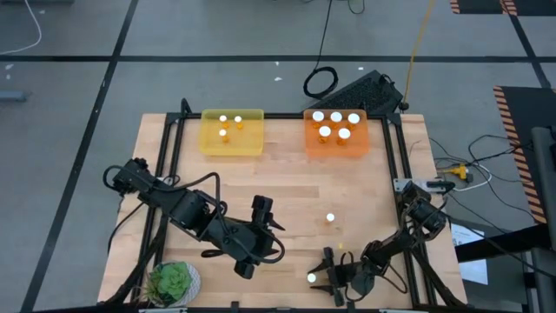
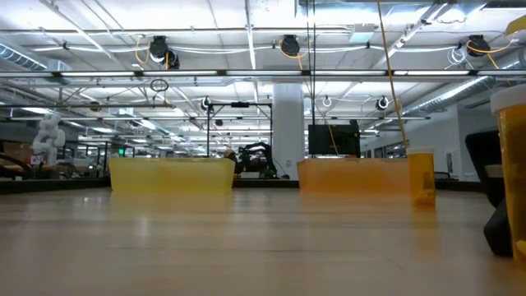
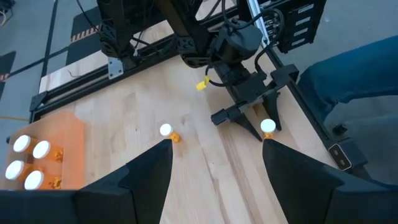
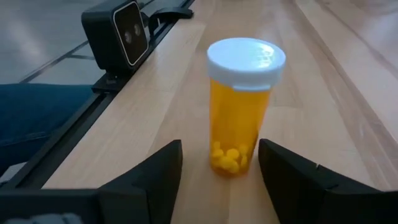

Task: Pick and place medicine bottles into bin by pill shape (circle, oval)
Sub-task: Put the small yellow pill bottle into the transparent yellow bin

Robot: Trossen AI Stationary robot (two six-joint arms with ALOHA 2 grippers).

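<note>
From above, a wooden table (image 1: 287, 187) carries a yellow bin (image 1: 232, 132) and an orange bin (image 1: 337, 132) side by side along its far edge; three white-capped medicine bottles sit in the yellow one and five in the orange one. One loose bottle (image 1: 330, 218) stands on the bare wood right of centre, and another bottle (image 1: 312, 278) stands near the front edge, just ahead of the right gripper (image 1: 321, 280), whose fingers are spread on either side of it without closing on it. The left gripper (image 1: 264, 213) hovers left of centre, well apart from both loose bottles, its jaws wide. A potted green plant (image 1: 171, 282) sits at the front left corner. The low view looks level across the tabletop — the yellow bin (image 2: 172, 174) and orange bin (image 2: 353, 175) stand at the far edge, with one amber bottle (image 2: 421, 176) upright just to the side of the orange bin and a blurred one at the frame's edge. The left wrist view shows its own dark fingers (image 3: 147, 175) parted wide, and beyond them the loose bottle (image 3: 167, 131), the other arm's gripper around the front bottle (image 3: 268, 127), and the orange bin's corner (image 3: 59, 140). The right wrist view shows an upright amber bottle (image 4: 241, 106) with pale yellow round pills in its bottom, standing between the open fingers (image 4: 155, 171) — a gap shows on both sides.
</note>
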